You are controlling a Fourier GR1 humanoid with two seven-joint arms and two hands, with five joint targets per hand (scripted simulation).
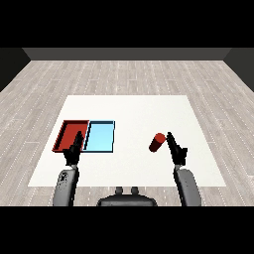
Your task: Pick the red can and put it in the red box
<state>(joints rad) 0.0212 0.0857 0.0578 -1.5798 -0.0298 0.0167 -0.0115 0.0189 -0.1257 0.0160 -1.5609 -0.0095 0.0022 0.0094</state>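
A red can [157, 142] stands upright on the white table [134, 114], right of centre. My right hand [175, 149] stands just to its right with straight fingers pointing up, close to the can but holding nothing. The red tray [66, 130] lies at the table's left, and the light blue tray [100, 136] lies beside it on the right. Over the red tray's near right corner my left hand [74, 150] is raised, fingers straight and holding nothing.
The table's edges run close to the trays on the left and near my forearms at the front. Grey wood floor surrounds the table.
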